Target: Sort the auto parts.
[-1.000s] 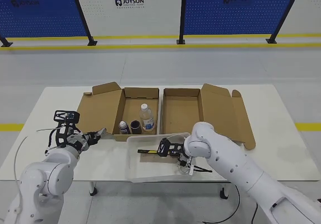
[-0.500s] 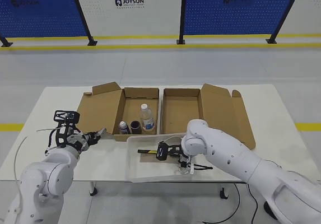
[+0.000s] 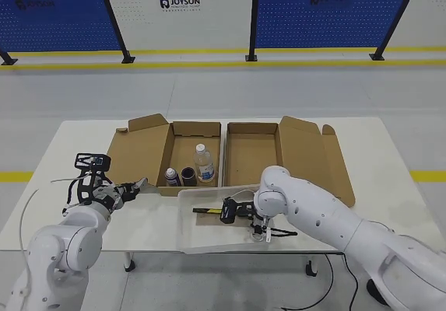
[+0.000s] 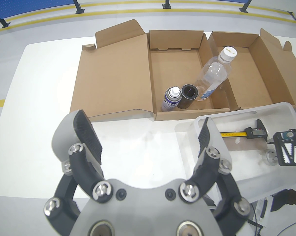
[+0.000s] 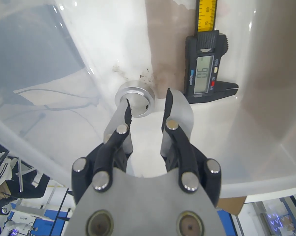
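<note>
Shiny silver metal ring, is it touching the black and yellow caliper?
Apart. The right wrist view shows mostly a brown patch on the tray floor between the silver metal ring and the black and yellow caliper.

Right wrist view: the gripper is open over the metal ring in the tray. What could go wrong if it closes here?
1. The metal ring sits off-centre in the open right gripper: one of its fingers overlaps the ring, so closing may catch only the rim and flick it away.
2. The other finger is close to the caliper and could nudge it.
</note>
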You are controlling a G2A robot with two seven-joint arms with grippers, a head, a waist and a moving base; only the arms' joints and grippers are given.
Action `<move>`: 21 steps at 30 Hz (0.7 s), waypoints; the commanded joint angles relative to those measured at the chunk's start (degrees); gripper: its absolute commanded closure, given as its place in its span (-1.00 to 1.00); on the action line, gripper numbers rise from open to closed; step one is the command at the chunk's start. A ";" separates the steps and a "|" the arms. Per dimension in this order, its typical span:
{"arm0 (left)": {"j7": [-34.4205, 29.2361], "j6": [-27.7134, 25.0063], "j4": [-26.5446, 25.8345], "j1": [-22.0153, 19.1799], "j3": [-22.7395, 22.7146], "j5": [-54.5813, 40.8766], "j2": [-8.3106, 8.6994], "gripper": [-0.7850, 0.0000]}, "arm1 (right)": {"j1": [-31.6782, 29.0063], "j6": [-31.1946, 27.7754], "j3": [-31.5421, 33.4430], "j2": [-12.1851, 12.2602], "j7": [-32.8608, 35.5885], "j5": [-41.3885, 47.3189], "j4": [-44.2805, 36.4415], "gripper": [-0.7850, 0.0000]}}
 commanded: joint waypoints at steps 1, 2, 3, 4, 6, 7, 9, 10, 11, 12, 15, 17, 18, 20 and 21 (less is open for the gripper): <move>0.00 0.00 0.00 0.00 0.00 0.00 0.00 -1.00 | -0.13 -0.12 0.06 -0.02 -0.12 -0.17 0.17 0.18; 0.00 0.00 0.00 0.00 0.00 0.00 0.00 -1.00 | -0.17 -0.10 0.08 -0.05 -0.10 -0.42 0.36 0.18; 0.00 0.00 0.00 0.00 0.00 0.00 0.00 -1.00 | -0.23 0.02 0.15 -0.09 -0.22 -0.65 0.51 0.18; 0.00 0.00 0.00 0.00 0.00 0.00 0.00 -1.00 | -0.33 -0.02 0.18 -0.13 -0.37 -0.84 0.66 0.18; 0.00 0.00 0.00 0.00 0.00 0.00 0.00 -1.00 | -0.79 -0.17 0.28 -0.26 -1.15 -0.78 1.03 0.19; 0.00 0.00 0.00 0.00 0.00 0.00 0.00 -1.00 | -1.03 -0.44 0.24 -0.34 -1.34 -0.77 1.33 0.18; 0.00 0.00 0.00 0.00 0.00 0.00 0.00 -1.00 | -1.21 -0.69 0.23 -0.54 -1.61 -0.98 1.86 0.20; 0.00 0.00 0.00 0.00 0.00 0.00 0.00 -1.00 | -1.34 -0.82 0.24 -0.64 -1.79 -0.97 2.02 0.20; 0.00 0.00 0.00 0.00 0.00 0.00 0.00 -1.00 | -1.42 -0.79 0.25 -0.74 -1.84 -1.03 2.22 0.20; 0.00 0.00 0.00 0.00 0.00 0.00 0.00 -1.00 | -1.51 -0.77 0.26 -0.85 -1.89 -1.07 2.31 0.18; 0.00 0.00 0.00 0.00 0.00 0.00 0.00 -1.00 | -1.68 -0.77 0.34 -1.16 -2.15 -1.22 2.72 0.21; 0.00 0.00 0.00 0.00 0.00 0.00 0.00 -1.00 | -1.81 -0.69 0.44 -1.36 -2.43 -1.32 2.93 0.22; 0.00 0.00 0.00 0.00 0.00 0.00 0.00 -1.00 | -1.88 -0.67 0.50 -1.44 -2.64 -1.41 3.04 0.22; 0.00 0.00 0.00 0.00 0.00 0.00 0.00 -1.00 | -2.03 -0.54 0.72 -1.60 -3.45 -1.57 3.22 0.25; 0.00 0.00 0.00 0.00 0.00 0.00 0.00 -1.00 | -2.11 -0.32 0.85 -1.67 -3.89 -1.77 3.24 0.25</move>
